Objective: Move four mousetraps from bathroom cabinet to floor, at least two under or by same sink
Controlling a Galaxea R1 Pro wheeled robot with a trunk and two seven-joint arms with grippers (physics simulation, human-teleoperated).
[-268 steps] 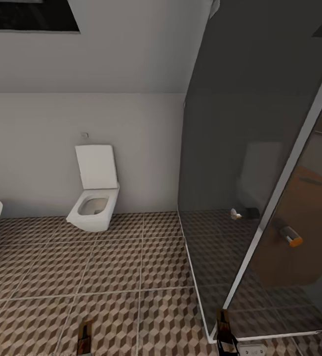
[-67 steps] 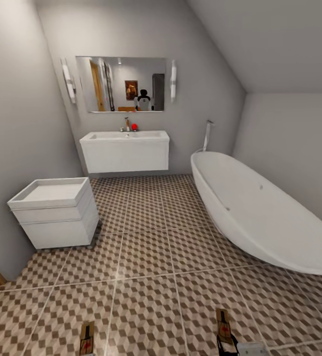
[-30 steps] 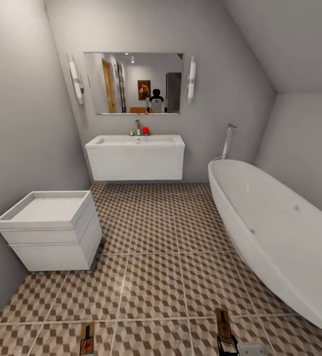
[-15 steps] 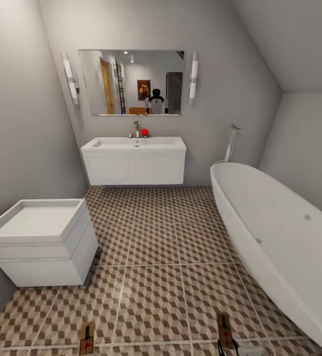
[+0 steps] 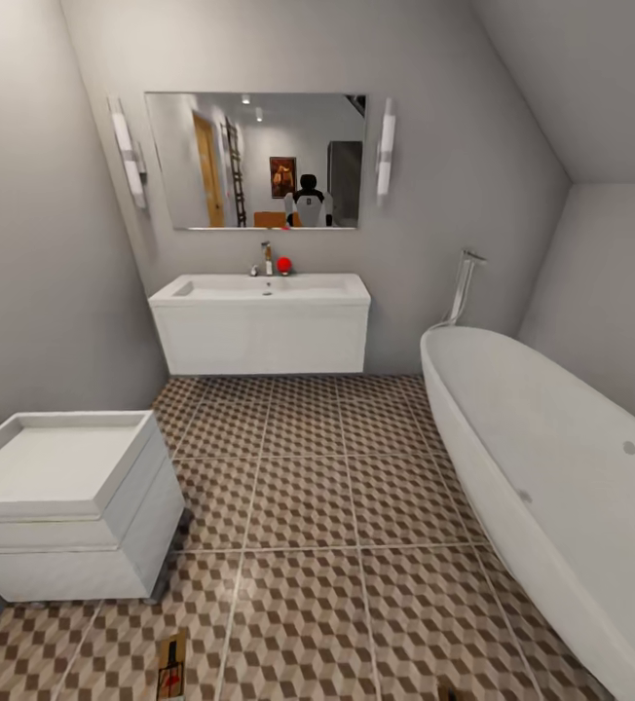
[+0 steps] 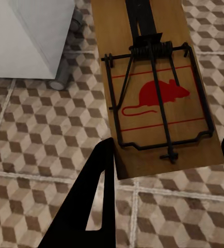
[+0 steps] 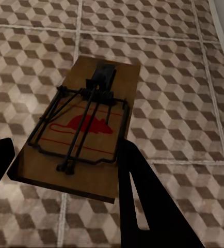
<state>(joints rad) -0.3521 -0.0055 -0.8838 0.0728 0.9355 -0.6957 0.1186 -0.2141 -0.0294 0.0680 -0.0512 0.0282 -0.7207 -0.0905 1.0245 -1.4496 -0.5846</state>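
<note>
My left gripper is shut on a mousetrap, a brown wooden slab with a red mouse print and a dark wire bar, carried above the bathroom floor. That trap pokes up at the head view's lower edge. A second mousetrap is clamped in my right gripper, its black fingers on either side. The wall-hung white sink stands ahead under a mirror. The cabinet is in view on the left.
A low white unit on casters stands close on the left, by the grey wall. A long white bathtub runs along the right. Cube-patterned tiles stretch between them up to the sink.
The camera has turned away from the toilet and shower, then advanced toward the sink, which now looks nearer. The white unit and tub have slid down the picture. Both traps stay gripped.
</note>
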